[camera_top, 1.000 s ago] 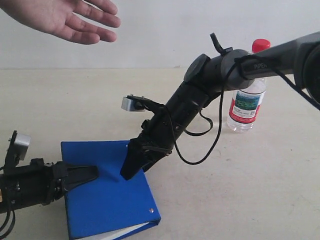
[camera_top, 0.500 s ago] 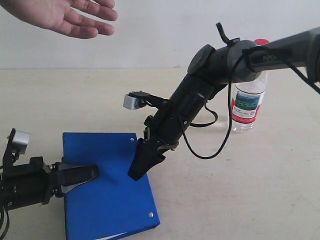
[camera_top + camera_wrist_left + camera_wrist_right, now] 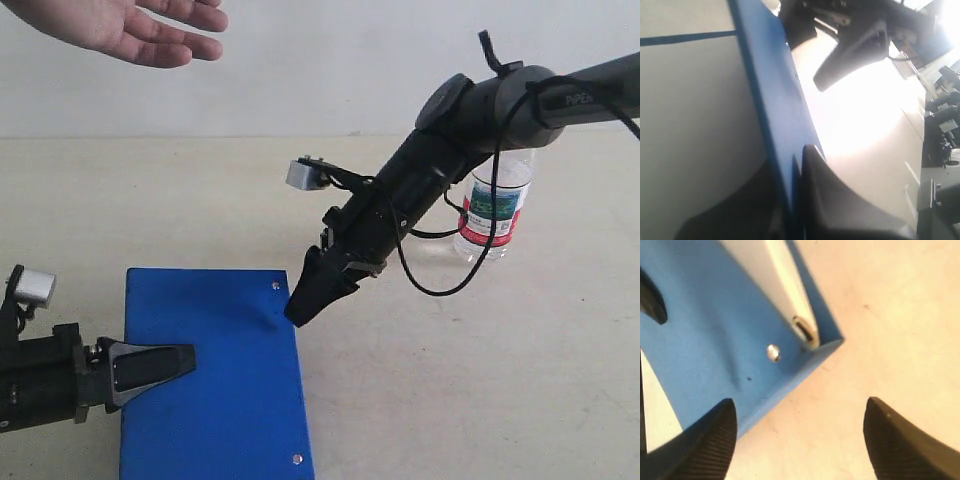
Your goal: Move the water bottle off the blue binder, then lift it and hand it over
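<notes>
The water bottle (image 3: 492, 215) stands upright on the table at the right, off the blue binder (image 3: 215, 400), with its top hidden behind my right arm. The binder is held up at the lower left. My left gripper (image 3: 185, 360) reaches in from the left and is shut on the binder's cover edge (image 3: 775, 100), which runs between the fingers. My right gripper (image 3: 300, 312) hangs open and empty over the binder's right edge, far from the bottle. In the right wrist view, the binder's corner (image 3: 715, 330) and a silver rivet (image 3: 773, 352) lie beyond the open gripper (image 3: 797, 440).
A person's open hand (image 3: 130, 30) is held out palm-up at the top left, above the table. My right arm (image 3: 470, 130) and its cable cross in front of the bottle. Bare beige table (image 3: 450, 380) lies right of the binder.
My right gripper has risen and moved right, from over the binder's middle to its right edge. The left gripper has shut on the cover. The binder has turned and shifted.
</notes>
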Available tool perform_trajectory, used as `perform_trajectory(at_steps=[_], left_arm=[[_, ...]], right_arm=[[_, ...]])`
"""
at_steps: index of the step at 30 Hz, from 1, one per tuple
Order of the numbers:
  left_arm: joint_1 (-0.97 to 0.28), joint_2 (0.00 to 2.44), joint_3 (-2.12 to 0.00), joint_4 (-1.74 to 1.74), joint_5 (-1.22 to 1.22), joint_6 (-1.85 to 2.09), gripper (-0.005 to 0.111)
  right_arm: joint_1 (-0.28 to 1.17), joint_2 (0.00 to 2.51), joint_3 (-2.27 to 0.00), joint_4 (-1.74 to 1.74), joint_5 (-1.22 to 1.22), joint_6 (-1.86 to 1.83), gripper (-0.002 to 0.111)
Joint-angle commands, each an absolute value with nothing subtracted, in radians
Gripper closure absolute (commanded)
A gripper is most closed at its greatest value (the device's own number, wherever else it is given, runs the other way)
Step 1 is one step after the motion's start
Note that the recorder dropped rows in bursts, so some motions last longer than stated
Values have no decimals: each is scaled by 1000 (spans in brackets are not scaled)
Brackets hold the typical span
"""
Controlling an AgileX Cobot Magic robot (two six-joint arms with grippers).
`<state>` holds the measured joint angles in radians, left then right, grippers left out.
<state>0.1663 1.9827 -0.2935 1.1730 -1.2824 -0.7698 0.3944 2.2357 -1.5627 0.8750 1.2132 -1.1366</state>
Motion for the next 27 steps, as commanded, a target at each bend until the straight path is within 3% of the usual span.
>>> perform_trajectory(at_steps=[1, 13, 15, 21, 27], left_arm=[[167, 1977, -284, 1223, -1221, -728, 102], [167, 1960, -284, 1245, -1221, -701, 102], [167, 1960, -284, 1245, -1221, -701, 102], [167, 1960, -284, 1245, -1221, -699, 102], [167, 1960, -284, 1231, -1221, -699, 102]], right_arm=[[379, 2225, -1559, 906, 1221, -1177, 45], [381, 2322, -1559, 1036, 1221, -1280, 46], [381, 2344, -1559, 1053, 1221, -1297, 50], [381, 2366, -1559, 1068, 1221, -1300, 77], [381, 2362, -1559, 1118, 1221, -1300, 81]])
